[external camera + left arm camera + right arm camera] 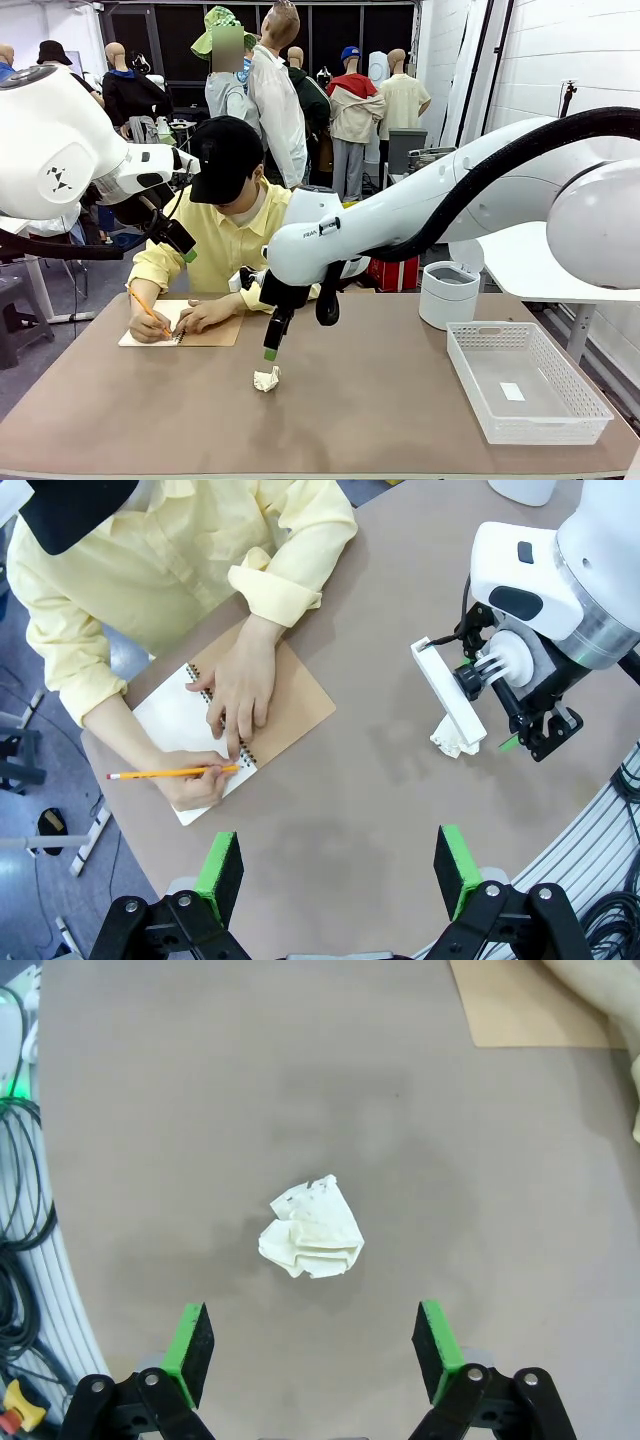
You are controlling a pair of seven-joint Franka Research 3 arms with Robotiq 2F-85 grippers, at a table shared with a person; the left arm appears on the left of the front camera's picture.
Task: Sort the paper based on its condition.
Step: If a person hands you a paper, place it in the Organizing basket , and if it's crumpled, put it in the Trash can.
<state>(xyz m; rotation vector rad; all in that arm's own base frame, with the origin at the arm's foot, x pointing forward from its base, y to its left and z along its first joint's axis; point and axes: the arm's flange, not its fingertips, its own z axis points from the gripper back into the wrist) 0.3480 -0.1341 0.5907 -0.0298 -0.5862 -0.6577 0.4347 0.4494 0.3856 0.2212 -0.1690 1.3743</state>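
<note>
Right wrist view is showing the right hand [312,1332] hovering, fingers [190,1345] apart, above the crumpled paper [312,1228] lying on the desk [500,1210], so sorting is only beginning, the sheet not yet gripped.

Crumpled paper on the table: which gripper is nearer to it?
Right. The right gripper hovers open directly over the crumpled paper. The left gripper hangs higher, off toward the person's notebook, well away from it.
</note>
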